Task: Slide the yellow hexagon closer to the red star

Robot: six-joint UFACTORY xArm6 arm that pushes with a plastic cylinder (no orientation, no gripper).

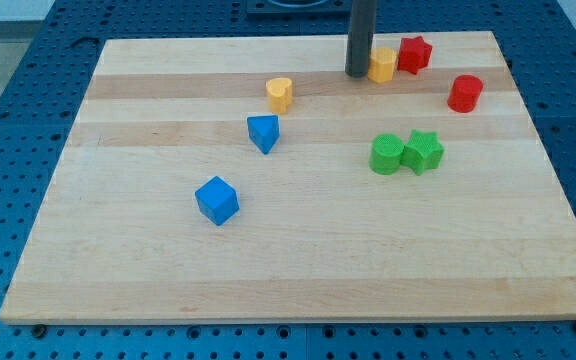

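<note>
No writing anywhere; my tip touches the yellow hexagon, which sits against the red star.

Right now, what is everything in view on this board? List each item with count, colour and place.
red star: 1, red, top right of the view
yellow hexagon: 1, yellow, touching the star's left
red cylinder: 1, red, right side
yellow heart: 1, yellow, upper middle
blue triangular block: 1, blue, below the heart
blue cube: 1, blue, lower left
green cylinder: 1, green, right of centre
green star: 1, green, against that cylinder
wooden board: 1, pale
my tip: 1, dark, at the hexagon's left
</note>
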